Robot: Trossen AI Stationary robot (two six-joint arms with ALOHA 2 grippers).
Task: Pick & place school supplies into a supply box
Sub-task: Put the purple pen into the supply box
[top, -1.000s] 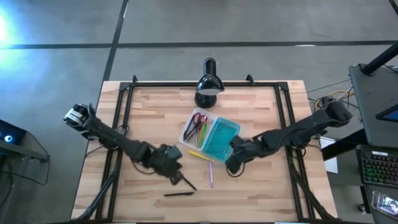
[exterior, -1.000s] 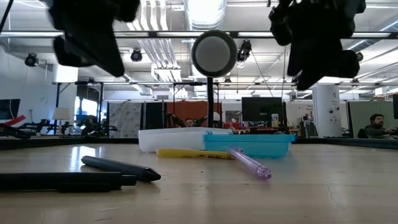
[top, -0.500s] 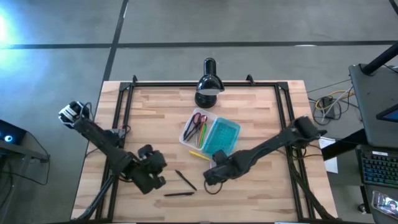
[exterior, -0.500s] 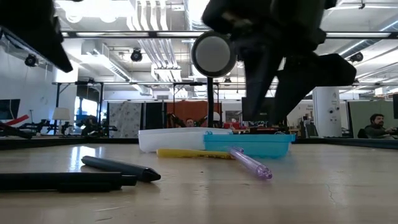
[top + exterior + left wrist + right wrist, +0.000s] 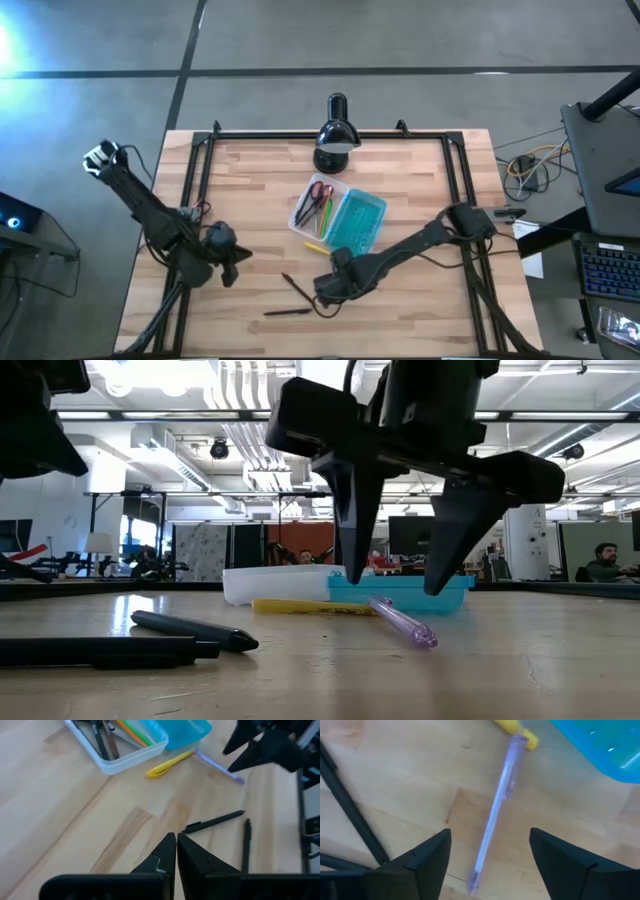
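Down comes the right tool (image 5: 487,855), spread wide astride the purple pen (image 5: 495,817) near the supply box (image 5: 345,219). Left tool (image 5: 176,851), pinched closed, has backed well away from it.

The supply box (image 5: 338,218) lies open, scissors (image 5: 319,193) and pens inside its clear tray. A yellow pen (image 5: 169,764), a purple pen (image 5: 496,809) and two black pens (image 5: 214,821) lie loose on the surface.

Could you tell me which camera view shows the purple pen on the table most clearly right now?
The right wrist view: the purple pen lies full-length between the open right end effector's fingers. The low view shows it foreshortened, the left wrist view small and distant, and in the high view the right arm hides it.
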